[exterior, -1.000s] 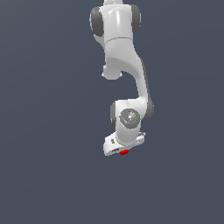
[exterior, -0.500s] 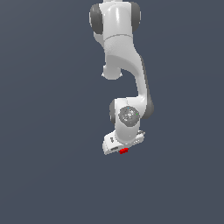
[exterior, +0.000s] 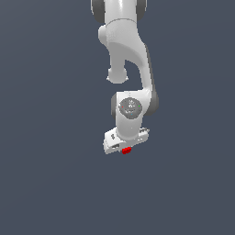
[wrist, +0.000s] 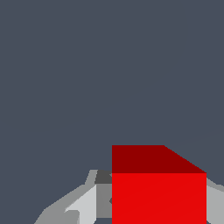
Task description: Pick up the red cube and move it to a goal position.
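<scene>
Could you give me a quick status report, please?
Claw shut on cube. Cube held between the fingers. Nothing in the way.

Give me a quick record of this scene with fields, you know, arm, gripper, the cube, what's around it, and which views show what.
arm: one white Panda arm, reaching down from the top of the exterior view
gripper: gripper pointing down, shut on the red cube
red cube: red cube between the fingers, only its lower part peeking out below the gripper in the exterior view
surroundings: plain dark grey-blue background in both views
goal marker: none visible
wrist view: the cube's faces fill the lower part of the picture
</scene>
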